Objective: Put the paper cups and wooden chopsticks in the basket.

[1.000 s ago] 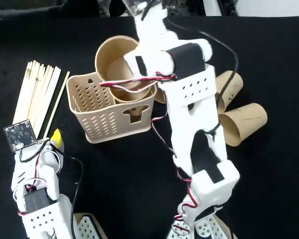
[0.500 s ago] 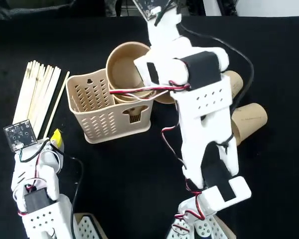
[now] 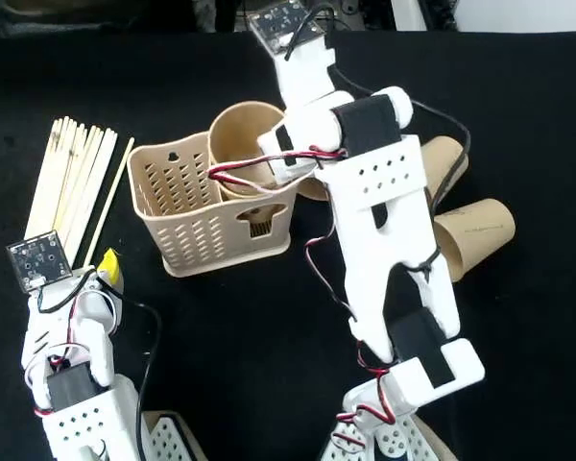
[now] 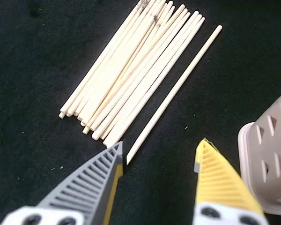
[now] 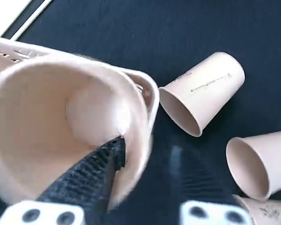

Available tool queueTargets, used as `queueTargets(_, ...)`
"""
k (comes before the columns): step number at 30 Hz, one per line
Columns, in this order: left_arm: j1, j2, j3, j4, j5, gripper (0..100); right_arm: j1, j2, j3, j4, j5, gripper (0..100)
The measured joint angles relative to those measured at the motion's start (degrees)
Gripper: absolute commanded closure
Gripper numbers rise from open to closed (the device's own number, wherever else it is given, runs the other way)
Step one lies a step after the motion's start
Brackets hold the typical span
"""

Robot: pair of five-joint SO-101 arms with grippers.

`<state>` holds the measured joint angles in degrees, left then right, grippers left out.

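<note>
Here a cup (image 3: 242, 134) is tilted against the basket (image 3: 204, 235) rim at the right gripper (image 3: 286, 171), its grip not discernible; the left gripper (image 4: 161, 143) is held open nearby.

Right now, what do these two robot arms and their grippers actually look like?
Both the left arm and right arm are white plastic shells dotted with small holes, carrying black motor blocks and loose red and black wires. Each wrist bears a small dark circuit board. The left gripper has two triangular fingers, one grey, one yellow. The right gripper shows a black ribbed finger.

Wide-spread pincer (image 4: 161, 145) beside wooden chopsticks (image 4: 131, 70) and basket (image 4: 271, 154)
</note>
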<state>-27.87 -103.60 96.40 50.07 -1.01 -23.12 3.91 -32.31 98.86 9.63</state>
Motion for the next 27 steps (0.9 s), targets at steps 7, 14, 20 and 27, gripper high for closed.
queueTargets(7,-4.04,1.14,-4.57,0.88,-3.25,72,-3.16,-2.29,-6.33,0.53,2.37,66.2)
queueTargets(14,-3.25,18.11,-16.79,0.88,-9.32,72,1.32,-11.52,-7.03,0.53,5.45,70.2)
queueTargets(20,-3.25,45.89,-33.23,0.00,-17.85,72,15.47,-19.08,7.47,0.53,21.89,70.1)
queueTargets(27,-3.25,82.20,-53.71,-0.09,-21.01,72,33.49,-25.32,31.91,-5.10,47.65,70.1)
